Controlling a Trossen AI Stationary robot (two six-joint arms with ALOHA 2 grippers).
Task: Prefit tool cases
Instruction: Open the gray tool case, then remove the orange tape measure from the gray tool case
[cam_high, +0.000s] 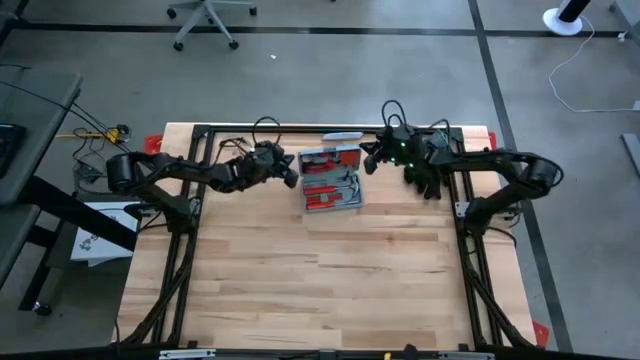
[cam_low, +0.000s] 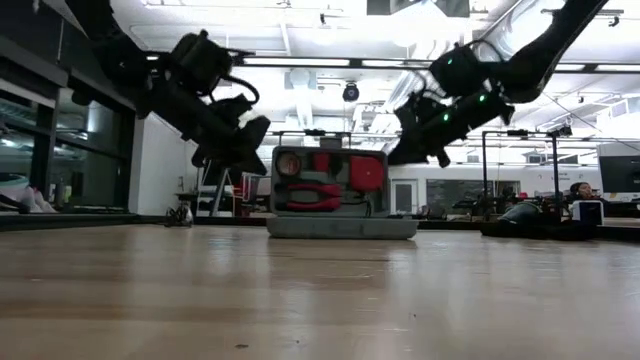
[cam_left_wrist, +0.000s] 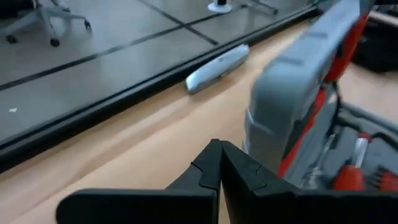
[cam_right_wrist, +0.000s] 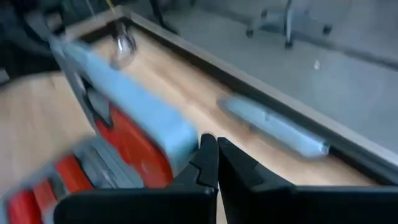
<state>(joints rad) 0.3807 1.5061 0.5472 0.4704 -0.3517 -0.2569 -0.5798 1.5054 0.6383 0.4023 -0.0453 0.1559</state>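
— Near half of the table (cam_high: 320, 290)?
— Bare wood, nothing placed there.

— And the tool case (cam_high: 331, 179)?
— Far side of the table, about centre, between the two arms. Lying open: base flat on the wood, lid (cam_low: 330, 181) standing upright at the far edge. Packed already with red-handled tools (cam_high: 330, 186) in the moulded slots, both in base and lid, as far as can be made out.

— Left pincer (cam_high: 290, 170)?
— Just left of the case, beside the raised lid, held off the table. Fingers pressed together, gripping nothing. Whether touching the lid edge: cannot tell; looks just beside in the high view.

— Right pincer (cam_high: 368, 160)?
— Just right of the case, near the lid's far right corner, also raised. Fingers together, empty.

— Anything beyond the case?
— A pale grey oblong thing (cam_high: 340, 135) lying along the far rim of the table, apart from the case. Past that, floor and an office chair (cam_high: 207, 18).

— How far along, then?
— Judged mid-way or later: tools seated, case open. Probably left: swinging the lid down and pressing the case shut. Both pincers flanking the lid suggests exactly that step, but no contact confirmed.

— Risk?
— Possibly the light case sliding on the wood if pushed from one side only.
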